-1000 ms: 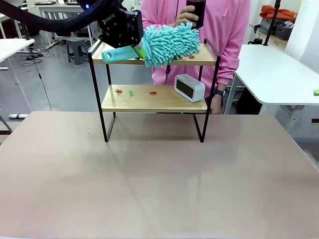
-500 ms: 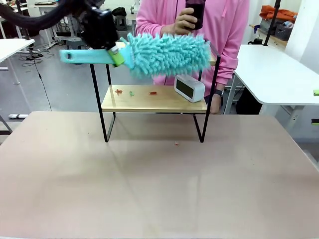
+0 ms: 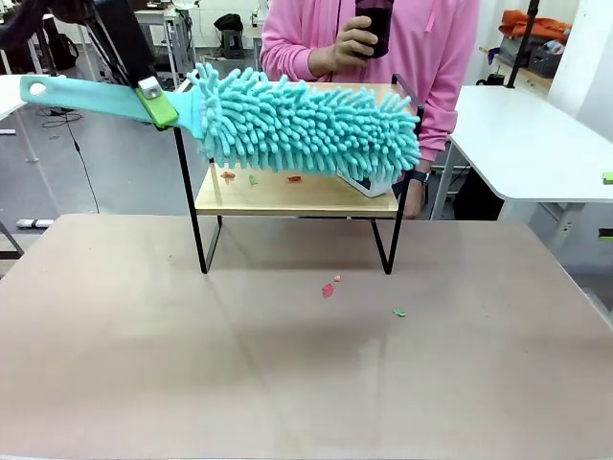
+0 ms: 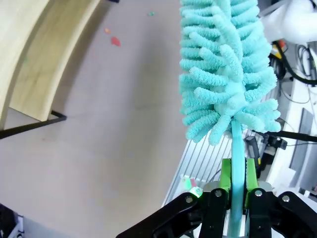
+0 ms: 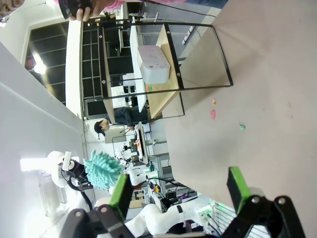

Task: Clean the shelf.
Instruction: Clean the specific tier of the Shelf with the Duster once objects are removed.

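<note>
Pinching the thin turquoise handle between its green pads, the left pincer (image 4: 238, 183) holds a shaggy duster (image 3: 306, 129) nearly level in the air. The duster's head lies across the front of the shelf (image 3: 259, 198), clear of it. The shelf stands at the far side of the desk (image 3: 287, 383), with small scraps (image 3: 228, 175) on its lower board and loose bits (image 3: 328, 289) on the desk before it. The right pincer (image 5: 179, 191) hangs spread wide, holding nothing.
</note>
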You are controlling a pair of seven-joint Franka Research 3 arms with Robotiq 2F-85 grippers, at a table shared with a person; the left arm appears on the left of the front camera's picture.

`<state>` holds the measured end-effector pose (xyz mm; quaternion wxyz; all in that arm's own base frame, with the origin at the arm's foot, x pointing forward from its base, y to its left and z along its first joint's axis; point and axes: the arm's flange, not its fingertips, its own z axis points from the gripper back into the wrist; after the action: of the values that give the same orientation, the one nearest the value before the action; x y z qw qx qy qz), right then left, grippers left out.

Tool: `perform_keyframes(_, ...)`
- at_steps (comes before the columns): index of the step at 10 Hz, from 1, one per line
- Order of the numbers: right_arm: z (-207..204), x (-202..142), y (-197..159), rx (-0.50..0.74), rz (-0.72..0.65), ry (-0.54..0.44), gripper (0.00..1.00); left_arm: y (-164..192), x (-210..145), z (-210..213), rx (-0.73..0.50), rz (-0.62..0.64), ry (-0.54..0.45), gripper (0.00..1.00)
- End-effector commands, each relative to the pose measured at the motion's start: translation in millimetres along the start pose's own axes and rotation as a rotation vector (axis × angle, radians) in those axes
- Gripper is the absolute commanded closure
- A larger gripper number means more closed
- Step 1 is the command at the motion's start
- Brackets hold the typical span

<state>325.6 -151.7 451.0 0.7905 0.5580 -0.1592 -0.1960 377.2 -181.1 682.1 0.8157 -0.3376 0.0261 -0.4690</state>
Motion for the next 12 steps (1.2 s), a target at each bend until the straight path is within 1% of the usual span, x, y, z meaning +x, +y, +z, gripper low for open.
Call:
perform_keyframes(1,-2,0,1,0.017,0.019,-0.007,0.0,0,-17,14,-0.036,0.016,-0.083,0.87)
perform_keyframes(2,-2,0,1,0.017,0.019,-0.007,0.0,-4,-45,32,-0.044,0.048,-0.188,0.87)
perform_keyframes(3,-2,0,1,0.017,0.019,-0.007,0.0,-7,-81,54,-0.029,0.054,-0.296,0.87)
perform_keyframes(4,-2,0,1,0.017,0.019,-0.007,0.0,-8,-126,76,0.017,0.105,-0.423,0.87)
perform_keyframes(5,-2,0,1,0.017,0.019,-0.007,0.0,-6,-173,95,0.083,0.196,-0.562,0.87)
perform_keyframes(6,-2,0,1,0.017,0.019,-0.007,0.0,7,-219,103,0.103,0.332,-0.695,0.87)
perform_keyframes(7,-2,0,1,0.017,0.019,-0.007,0.0,21,-251,102,0.094,0.45,-0.803,0.99)
perform_keyframes(8,-2,0,1,0.017,0.019,-0.007,0.0,41,-276,94,0.079,0.574,-0.849,1.0)
perform_keyframes(10,-2,0,1,0.017,0.019,-0.007,0.0,102,-300,61,0.028,0.842,-0.938,1.0)
perform_keyframes(11,-2,0,1,0.017,0.019,-0.007,0.0,128,-302,44,0.101,0.974,-0.922,1.0)
perform_keyframes(12,-2,0,1,0.017,0.019,-0.007,0.0,149,-295,26,0.076,1.002,-0.888,1.0)
